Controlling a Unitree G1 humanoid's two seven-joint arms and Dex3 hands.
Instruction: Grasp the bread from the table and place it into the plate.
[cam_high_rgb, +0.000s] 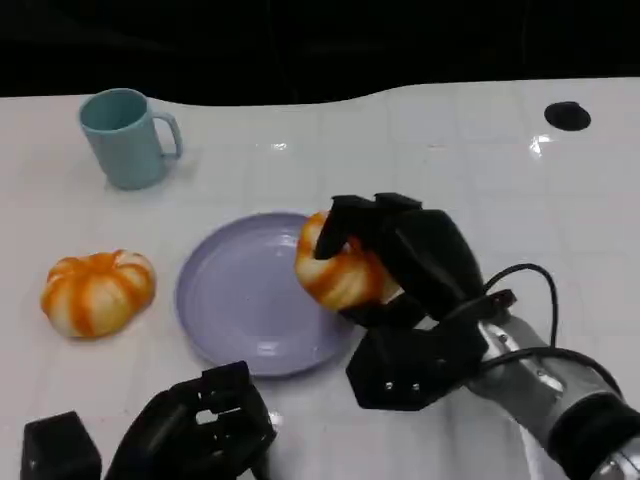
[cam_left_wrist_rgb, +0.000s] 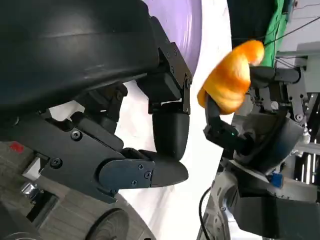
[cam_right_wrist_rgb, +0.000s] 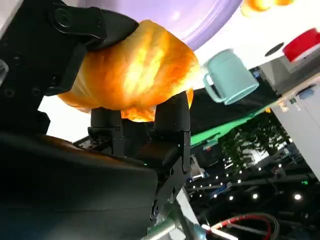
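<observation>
Nearest the head camera, the left hand (cam_high_rgb: 195, 430) rests low at the table's (cam_high_rgb: 440, 150) near edge, fingers curled inward with nothing between them; the left wrist view confirms the fingers (cam_left_wrist_rgb: 167, 132) folded in and holding nothing. Well to the left of the right hand and ahead of the left hand lies a second orange-and-white bread roll (cam_high_rgb: 97, 291), flat on the table and untouched; farther out beyond it stands a teal mug (cam_high_rgb: 124, 137), upright, handle turned toward the right-hand side. Between the two hands sits the lilac plate (cam_high_rgb: 235, 300), its near rim just ahead of the left hand. The right hand (cam_high_rgb: 395, 275) grips the bread (cam_high_rgb: 335, 268), fingers wrapped over its top and far side; the bread is held over the plate's right rim; contact with the plate cannot be determined. The right wrist view shows the bread (cam_right_wrist_rgb: 132, 72) clamped between fingers above and below. Beyond the right hand, a small black disc (cam_high_rgb: 567, 115) lies near the table's far edge.
</observation>
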